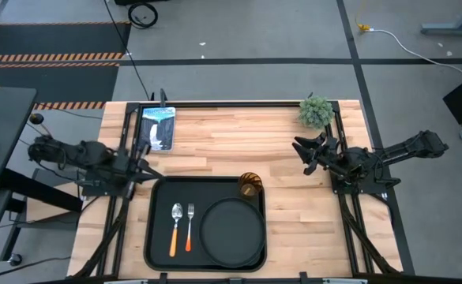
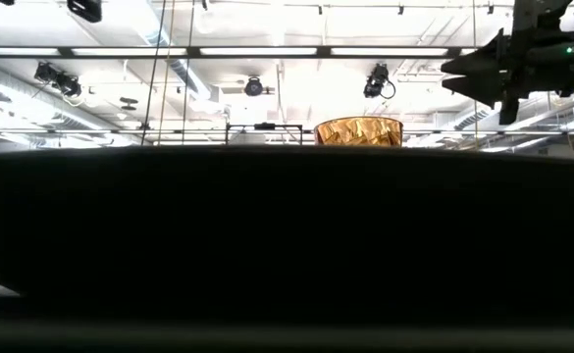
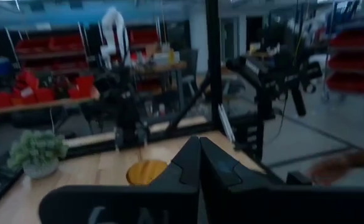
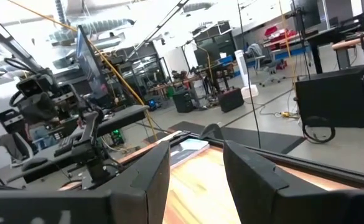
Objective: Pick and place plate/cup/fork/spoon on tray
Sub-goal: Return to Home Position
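Black tray (image 1: 155, 237) carries plate (image 1: 232, 229), cup (image 1: 249, 185), fork (image 1: 189, 227), spoon (image 1: 175, 229) | left gripper (image 1: 141, 170) fingers shut, empty, worktop (image 1: 294, 158) edge | right gripper (image 1: 308, 151) fingers apart, empty | step: placing looks done | next: arms park clear

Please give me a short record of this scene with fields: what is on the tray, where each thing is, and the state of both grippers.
tray: black, rectangular, on the wooden table
plate: on tray, right part
cup: on tray, far right corner
spoon: on tray, left part
fork: on tray, beside the spoon
left gripper: shut, empty, at table's left edge
right gripper: open, empty, above table's right side
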You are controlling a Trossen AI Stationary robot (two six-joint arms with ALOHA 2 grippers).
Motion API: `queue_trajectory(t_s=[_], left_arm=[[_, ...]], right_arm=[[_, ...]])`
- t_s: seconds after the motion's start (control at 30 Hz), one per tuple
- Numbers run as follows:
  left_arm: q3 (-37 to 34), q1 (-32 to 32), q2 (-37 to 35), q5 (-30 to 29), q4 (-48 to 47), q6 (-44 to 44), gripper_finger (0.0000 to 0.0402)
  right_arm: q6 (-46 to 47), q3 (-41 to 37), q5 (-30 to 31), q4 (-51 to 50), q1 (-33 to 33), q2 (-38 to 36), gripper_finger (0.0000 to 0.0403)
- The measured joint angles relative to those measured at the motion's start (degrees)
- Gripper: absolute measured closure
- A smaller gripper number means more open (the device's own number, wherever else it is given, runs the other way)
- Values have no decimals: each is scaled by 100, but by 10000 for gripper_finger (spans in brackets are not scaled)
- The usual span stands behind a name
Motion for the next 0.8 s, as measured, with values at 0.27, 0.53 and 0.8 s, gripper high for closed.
queue_trajectory(t_s=[0.27, 0.53, 0.8], left_arm=[[-776, -34, -1106, 32, 932, -967, 396], [-2071, -153, -1515, 819, 2737, -1464, 397], [-2181, -155, -1527, 1308, 2746, -1690, 374]], right_arm=[[0, 0, -2, 1, 0, 0, 246], [0, 0, -9, -2, 0, 0, 246], [0, 0, -17, 0, 0, 0, 246]])
